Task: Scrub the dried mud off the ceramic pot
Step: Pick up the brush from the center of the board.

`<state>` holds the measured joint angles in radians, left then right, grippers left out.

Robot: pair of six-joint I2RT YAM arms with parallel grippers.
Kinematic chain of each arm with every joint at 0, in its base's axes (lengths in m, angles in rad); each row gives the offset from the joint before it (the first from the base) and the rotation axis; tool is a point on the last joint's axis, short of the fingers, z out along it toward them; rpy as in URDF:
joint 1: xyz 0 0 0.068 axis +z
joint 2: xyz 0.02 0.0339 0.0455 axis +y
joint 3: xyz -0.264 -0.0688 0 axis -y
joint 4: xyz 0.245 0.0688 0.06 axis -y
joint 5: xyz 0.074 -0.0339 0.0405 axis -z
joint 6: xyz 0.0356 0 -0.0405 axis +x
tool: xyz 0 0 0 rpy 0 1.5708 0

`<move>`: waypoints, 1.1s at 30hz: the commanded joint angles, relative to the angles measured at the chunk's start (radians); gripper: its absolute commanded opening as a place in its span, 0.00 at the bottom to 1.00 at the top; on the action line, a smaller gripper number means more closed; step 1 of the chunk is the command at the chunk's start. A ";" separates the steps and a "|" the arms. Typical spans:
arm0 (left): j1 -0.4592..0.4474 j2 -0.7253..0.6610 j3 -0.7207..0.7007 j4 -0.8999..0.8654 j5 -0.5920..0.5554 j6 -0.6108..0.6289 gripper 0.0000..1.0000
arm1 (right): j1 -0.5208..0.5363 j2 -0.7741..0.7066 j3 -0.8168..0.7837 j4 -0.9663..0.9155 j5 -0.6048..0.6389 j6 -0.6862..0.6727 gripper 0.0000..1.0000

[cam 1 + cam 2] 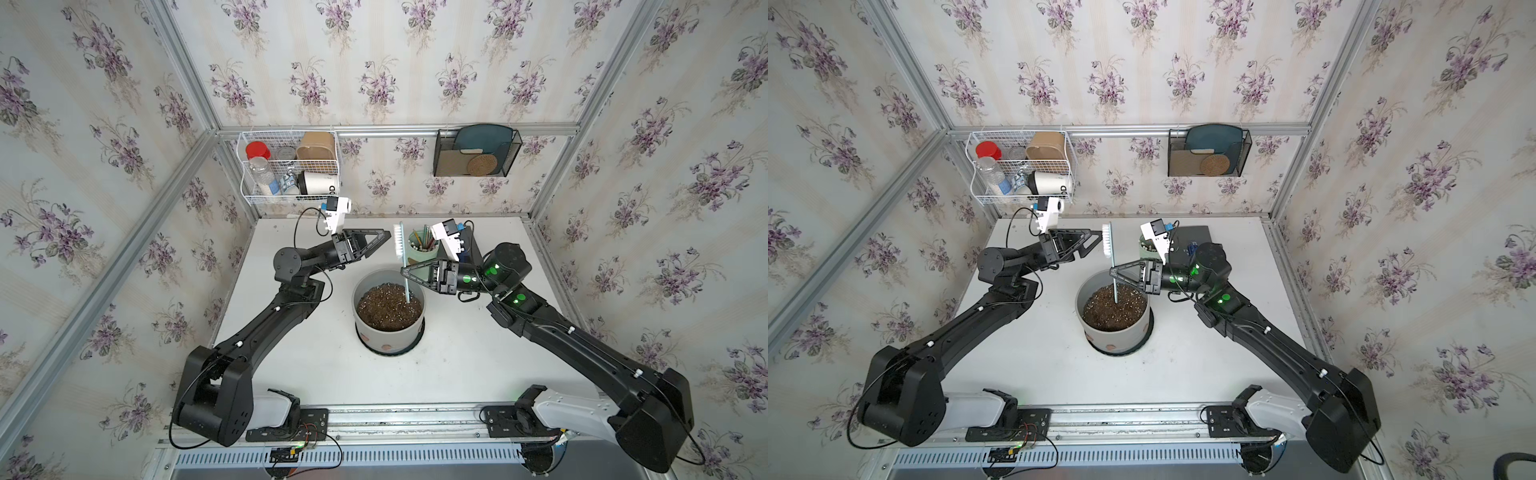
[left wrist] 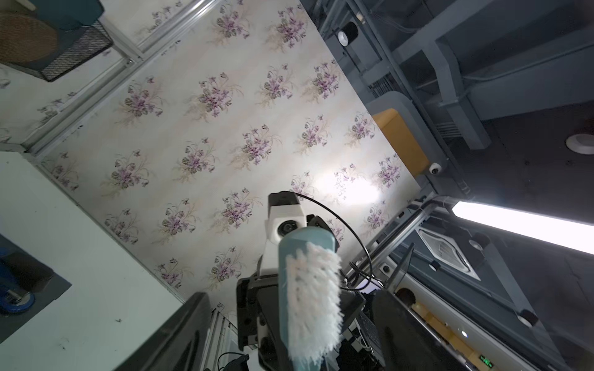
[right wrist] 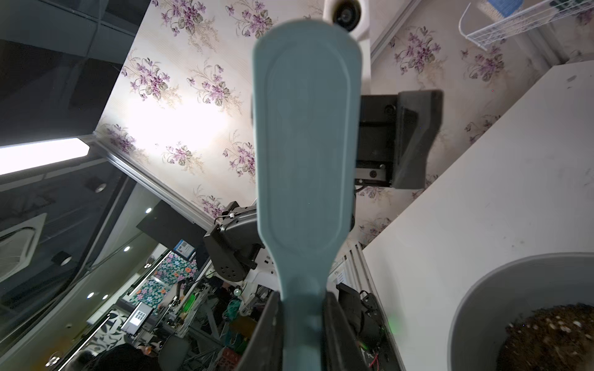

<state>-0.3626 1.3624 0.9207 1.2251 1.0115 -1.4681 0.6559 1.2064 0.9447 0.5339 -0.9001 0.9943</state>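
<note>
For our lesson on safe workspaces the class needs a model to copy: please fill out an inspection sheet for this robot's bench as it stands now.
Surface: white table, a few dark specks.
Job's things: ceramic pot on a black saucer, filled with soil; dried mud on its near wall; brush held head-up over the pot.
Clutter: pencil cup behind the pot.
Grippers: right gripper shut on the brush handle; left gripper open just short of the bristles, not touching.
Cables: black loop at the left wrist.
Surroundings: wire basket and mesh holder on the flowered back wall.
</note>
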 commanded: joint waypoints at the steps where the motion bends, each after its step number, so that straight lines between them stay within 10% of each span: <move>1: -0.004 0.012 0.013 0.120 0.034 -0.022 0.81 | 0.000 0.026 0.000 0.182 -0.054 0.100 0.00; 7: -0.019 0.034 0.008 0.111 0.042 -0.003 0.78 | 0.001 0.084 0.013 0.184 -0.053 0.128 0.00; 14: -0.077 -0.068 0.049 -0.349 0.041 0.340 0.72 | 0.002 0.131 0.004 0.178 -0.056 0.152 0.00; 27: -0.081 -0.215 0.076 -0.857 -0.205 0.624 0.06 | 0.002 0.134 0.014 -0.004 -0.012 0.052 0.00; 33: -0.081 -0.211 0.162 -1.046 -0.295 0.653 0.00 | 0.008 0.109 0.078 -0.270 0.108 -0.120 0.11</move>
<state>-0.4450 1.1557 1.0542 0.2321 0.7746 -0.8993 0.6628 1.3270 0.9966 0.4873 -0.8883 0.9508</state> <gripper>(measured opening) 0.370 0.208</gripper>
